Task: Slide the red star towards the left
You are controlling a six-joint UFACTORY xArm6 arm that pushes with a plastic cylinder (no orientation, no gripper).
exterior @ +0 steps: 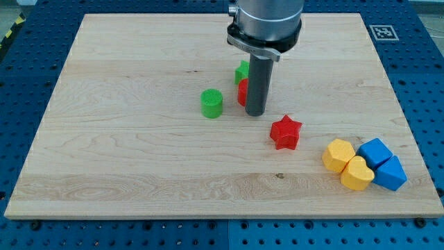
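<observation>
Red block [241, 92] and green block [242, 71] half hidden behind rod — shapes unclear, arm cut off at top

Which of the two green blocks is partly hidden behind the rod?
The green block at the rod's left edge, above a red block; the green cylinder stands fully visible.

A pale wooden board [139, 160] lies on a blue perforated bench [28, 62] and carries every block. A green cylinder [211, 103] stands left of centre. Beside it, a green block [241, 71] and a red block [242, 92] sit partly hidden behind the rod, so their shapes cannot be told. My tip [254, 112] rests on the board just right of that red block. The red star [285, 132] lies lower right of it. Near the view's bottom right, a yellow hexagon [338, 154], a yellow heart [356, 173] and two blue blocks [375, 151] [391, 174] huddle together, touching.
</observation>
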